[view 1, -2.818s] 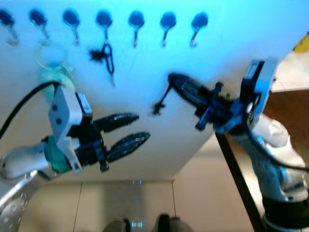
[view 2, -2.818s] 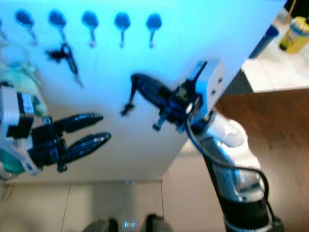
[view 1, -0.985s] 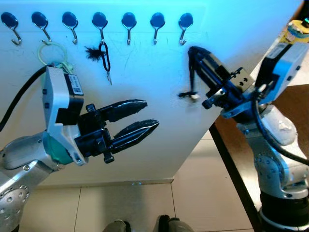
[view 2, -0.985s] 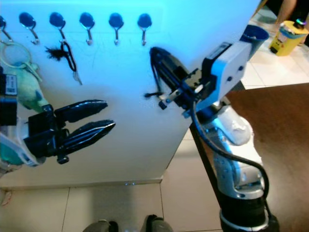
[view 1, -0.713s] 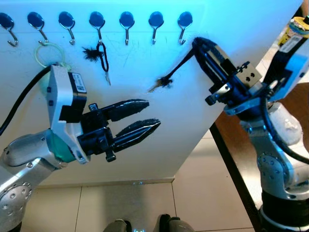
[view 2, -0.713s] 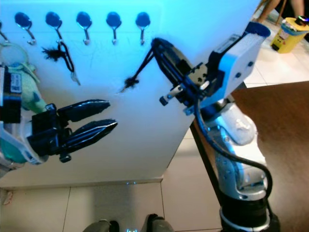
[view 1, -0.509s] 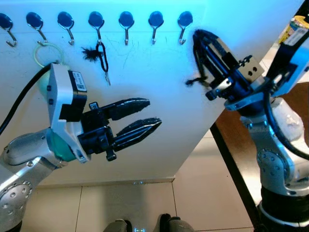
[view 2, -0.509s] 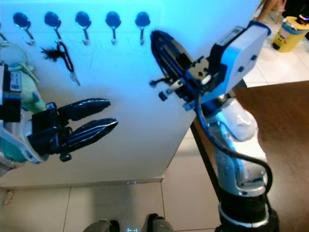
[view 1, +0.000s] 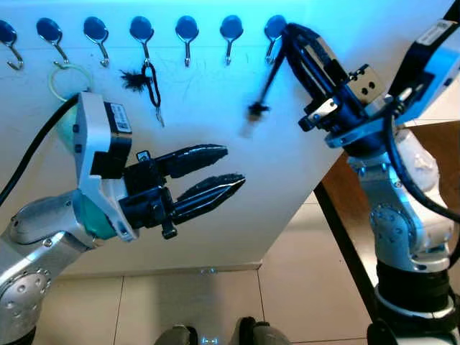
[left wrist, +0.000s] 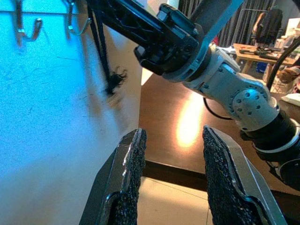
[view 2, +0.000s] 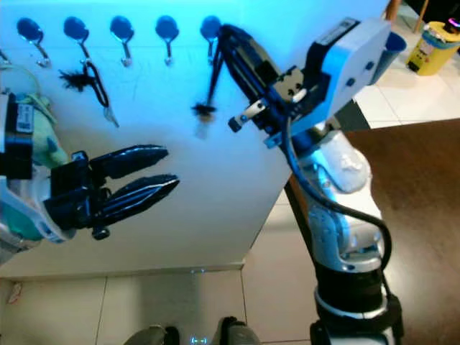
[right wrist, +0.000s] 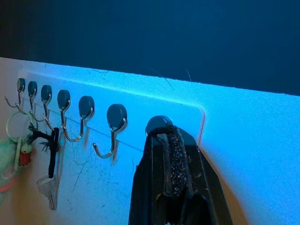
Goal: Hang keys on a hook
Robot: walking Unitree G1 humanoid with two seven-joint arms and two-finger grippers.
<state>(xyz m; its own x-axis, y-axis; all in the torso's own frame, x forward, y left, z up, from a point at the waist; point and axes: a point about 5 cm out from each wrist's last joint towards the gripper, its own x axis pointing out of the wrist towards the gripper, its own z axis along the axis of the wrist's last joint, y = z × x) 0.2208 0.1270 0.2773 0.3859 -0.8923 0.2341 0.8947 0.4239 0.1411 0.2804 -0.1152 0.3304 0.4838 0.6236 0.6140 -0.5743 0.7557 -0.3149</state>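
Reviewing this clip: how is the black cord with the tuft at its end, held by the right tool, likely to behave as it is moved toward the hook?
Probably floppy: the black cord hangs slack from the right tool, its tuft dangling free. It likely swings: the tuft looks blurred. It seems light, so its loop may be hard to steer onto the end hook.

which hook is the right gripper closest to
The rightmost hook of the row; the right gripper holds the black cord at it, while the others sit further left.
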